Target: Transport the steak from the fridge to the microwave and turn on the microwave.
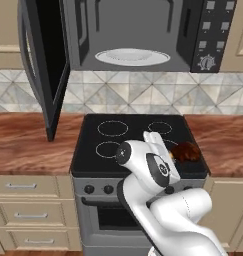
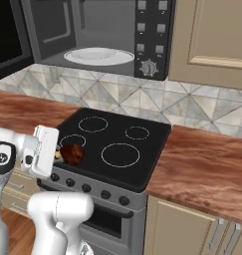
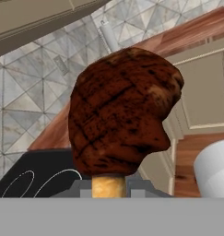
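The gripper [image 2: 62, 153] pinches the steak [image 2: 71, 153] up in the air in front of the stove [image 2: 117, 149]; lifting to the microwave [image 2: 100, 35], it could slip free.

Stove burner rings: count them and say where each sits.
4, all on the black stove top: back left, back right, front right, and front left, partly covered by the gripper holding the steak.
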Motion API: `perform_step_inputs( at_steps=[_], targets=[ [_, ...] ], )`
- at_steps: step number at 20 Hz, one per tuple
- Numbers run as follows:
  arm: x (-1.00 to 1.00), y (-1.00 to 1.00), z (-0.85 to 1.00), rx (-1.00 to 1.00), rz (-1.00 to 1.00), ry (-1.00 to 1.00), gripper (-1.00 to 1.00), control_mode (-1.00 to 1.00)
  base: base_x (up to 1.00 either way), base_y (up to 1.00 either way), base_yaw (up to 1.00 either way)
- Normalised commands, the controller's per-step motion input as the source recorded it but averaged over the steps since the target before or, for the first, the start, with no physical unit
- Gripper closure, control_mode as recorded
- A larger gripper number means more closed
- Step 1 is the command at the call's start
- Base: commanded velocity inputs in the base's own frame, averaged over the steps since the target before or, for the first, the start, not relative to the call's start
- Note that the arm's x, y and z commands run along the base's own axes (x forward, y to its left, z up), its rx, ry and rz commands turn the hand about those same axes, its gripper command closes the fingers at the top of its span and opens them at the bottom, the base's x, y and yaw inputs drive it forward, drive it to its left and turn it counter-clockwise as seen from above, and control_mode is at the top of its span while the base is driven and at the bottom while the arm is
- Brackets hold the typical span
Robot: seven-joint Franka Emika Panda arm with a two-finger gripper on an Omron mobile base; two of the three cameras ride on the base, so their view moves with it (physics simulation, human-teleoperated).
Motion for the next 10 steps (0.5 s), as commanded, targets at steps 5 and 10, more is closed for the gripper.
perform_step_inputs(
  at_steps=[5, 10],
  targets=[
    [0.0, 0.0, 0.0, 0.0, 0.0, 0.0, 1.0, 1.0, 0.36, 0.25, -0.12],
    [0.0, 0.0, 0.0, 0.0, 0.0, 0.0, 1.0, 1.0, 0.48, 0.29, -0.02]
  ],
)
